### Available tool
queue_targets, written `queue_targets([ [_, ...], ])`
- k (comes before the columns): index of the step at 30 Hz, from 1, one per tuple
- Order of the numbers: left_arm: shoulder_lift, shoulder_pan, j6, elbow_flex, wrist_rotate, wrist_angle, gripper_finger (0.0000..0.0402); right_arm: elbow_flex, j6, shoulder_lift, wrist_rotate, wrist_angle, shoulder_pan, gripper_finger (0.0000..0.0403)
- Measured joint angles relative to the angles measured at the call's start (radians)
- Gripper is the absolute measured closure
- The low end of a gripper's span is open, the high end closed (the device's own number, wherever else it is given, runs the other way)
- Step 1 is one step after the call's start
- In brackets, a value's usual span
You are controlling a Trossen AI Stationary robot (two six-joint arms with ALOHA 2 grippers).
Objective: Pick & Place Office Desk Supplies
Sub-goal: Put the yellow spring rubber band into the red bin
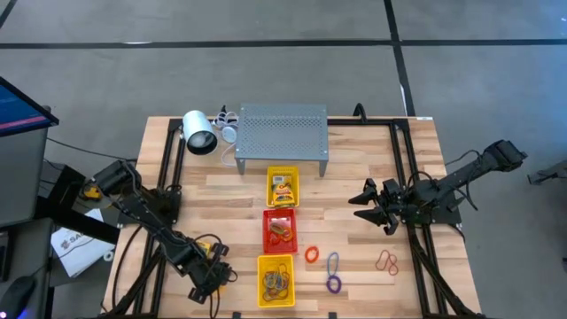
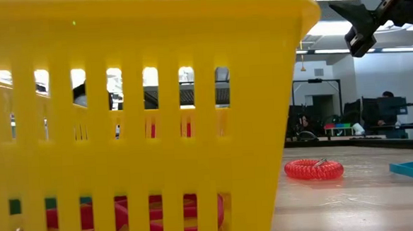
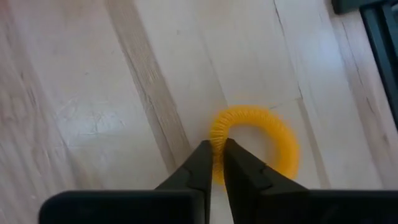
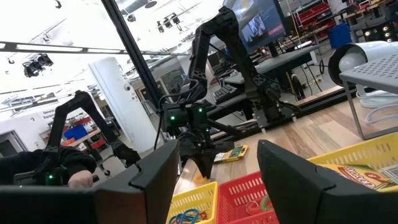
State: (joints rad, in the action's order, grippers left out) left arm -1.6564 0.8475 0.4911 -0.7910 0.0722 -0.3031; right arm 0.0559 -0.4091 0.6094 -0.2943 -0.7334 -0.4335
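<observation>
Now | left hand (image 3: 213,163) pinching yellow ring (image 3: 261,140) | near rim hidden

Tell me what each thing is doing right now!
left gripper: shut on the yellow coil ring, down at the table.
yellow coil ring: pinched at its rim, lying on the wood.
right gripper: open, empty, held above the table.
near yellow tray: holds loops.
red tray: holds supplies.
far yellow tray: holds a printed packet.
red coil ring: lying loose on the table.
</observation>
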Motion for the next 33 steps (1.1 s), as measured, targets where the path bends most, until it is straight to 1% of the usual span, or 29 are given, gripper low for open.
queue_targets([
  [4, 0.03, -0.019, 0.008, 0.001, -0.008, -0.001, 0.0382, 0.0, 0.0, 0.0, 0.0, 0.0, 0.0, 0.0189],
  [11, 0.141, -0.061, 0.006, 0.0, -0.001, -0.036, 0.0392, 0.0, 0.0, 0.0, 0.0, 0.0, 0.0, 0.0189],
  [15, 0.198, -0.075, 0.005, 0.0, 0.01, -0.083, 0.0393, 0.0, 0.0, 0.0, 0.0, 0.0, 0.0, 0.0189],
  [25, 0.28, -0.113, -0.013, 0.0, 0.036, -0.127, 0.0394, 0.0, -0.003, 0.0, -0.001, -0.001, 0.0, 0.0189],
  [29, 0.306, -0.142, -0.07, 0.0, 0.08, -0.127, 0.0394, 0.0, -0.016, 0.012, -0.058, -0.013, 0.0, 0.0189],
  [33, 0.336, -0.195, -0.154, 0.0, 0.129, -0.122, 0.0394, 0.0, -0.037, 0.074, -0.123, -0.044, 0.0, 0.0189],
])
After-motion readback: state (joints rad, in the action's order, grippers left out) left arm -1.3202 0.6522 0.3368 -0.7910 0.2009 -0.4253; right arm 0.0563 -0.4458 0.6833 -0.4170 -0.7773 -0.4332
